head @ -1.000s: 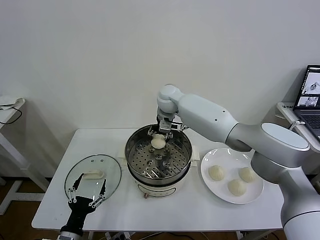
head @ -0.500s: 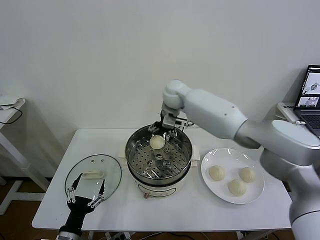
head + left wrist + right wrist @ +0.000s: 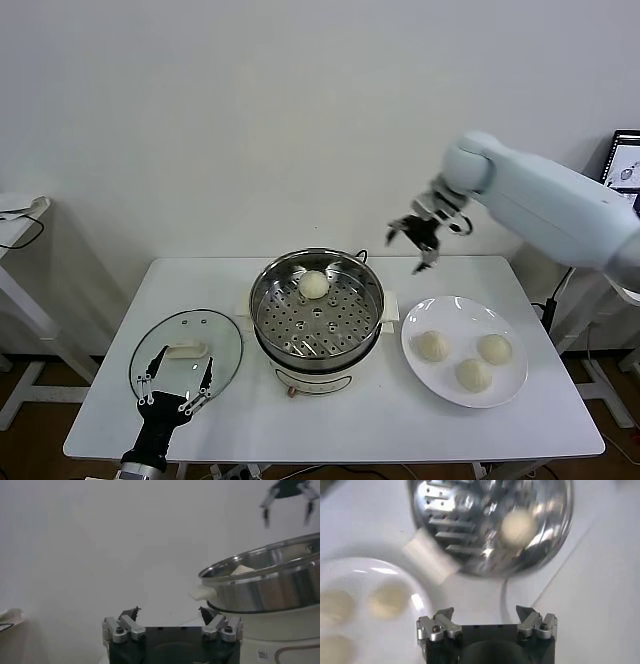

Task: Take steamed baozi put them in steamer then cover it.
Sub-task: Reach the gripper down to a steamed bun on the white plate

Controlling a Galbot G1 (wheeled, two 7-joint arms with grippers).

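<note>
White bench [image 3: 330,420] carries everything. Steamer [image 3: 317,312] stands at centre, uncovered, one baozi [image 3: 314,284] on its perforated tray toward the far side. Plate [image 3: 464,350] just right of the steamer holds three baozi [image 3: 433,346]. Cover [image 3: 186,354] lies flat on the bench left of the steamer. Right claw [image 3: 425,232] hangs in the air above the gap between steamer and plate, fingers apart, empty. Left claw [image 3: 177,385] rests over the cover's near edge, fingers apart, gripping nothing.
</note>
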